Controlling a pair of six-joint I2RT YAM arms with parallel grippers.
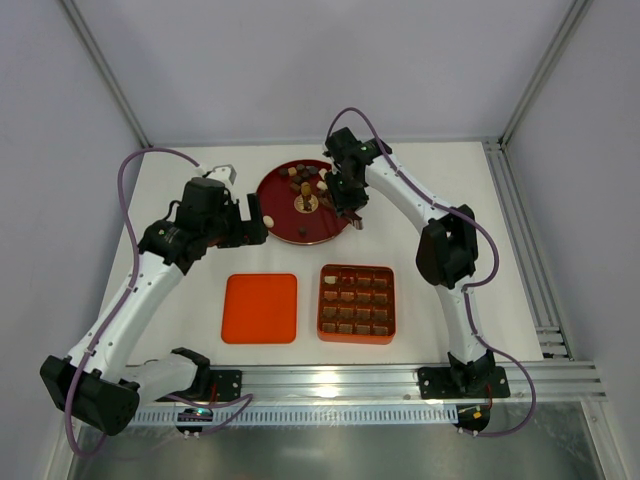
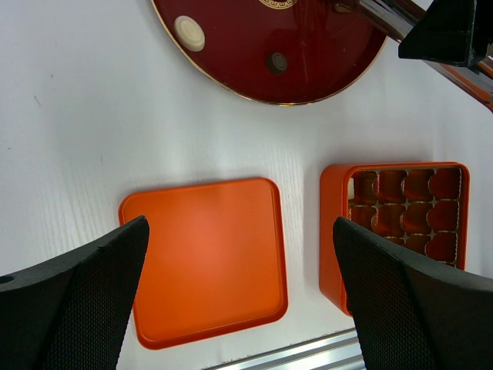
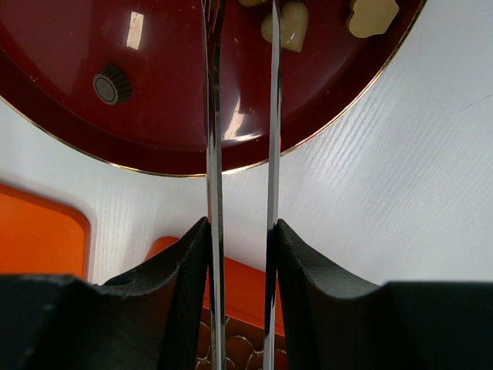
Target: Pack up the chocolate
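My right claw (image 3: 241, 227) is clamped on a pair of thin metal tweezers (image 3: 212, 139), its pads pressing the two blades from outside. The blades run up the middle of my wrist view with a gap between them. Their tips leave the frame at the top, so I cannot tell whether they hold anything. My left claw (image 2: 240, 225) is spread wide and empty, hanging over the flat orange square lid (image 2: 204, 258).

The small brown, dark and cream-white chocolate pieces (image 1: 303, 182) cluster in the upper half of the round, glossy dark red plate (image 1: 290, 232), top centre of the overhead view. More of them fill many cells of the orange gridded box (image 1: 356, 302), lower centre-right. At the top of my right wrist view a cream heart-shaped piece (image 3: 287, 23) lies just right of the right blade. A dark ridged round piece (image 3: 112, 85) sits alone at upper left.

I judge these pieces light and stiff, but smooth-skinned and easily scuffed or chipped, and likely to skate on that shiny plate. I would pinch one low across its two broadest sides, gently, with the blades square to it.

In the way are crowded neighbours, the plate's gold-edged rim and the box's narrow cell walls. My left arm sits close by the plate's left edge. The lid lies on the white worktop (image 2: 69, 139) left of the box, apart from it and off my path.
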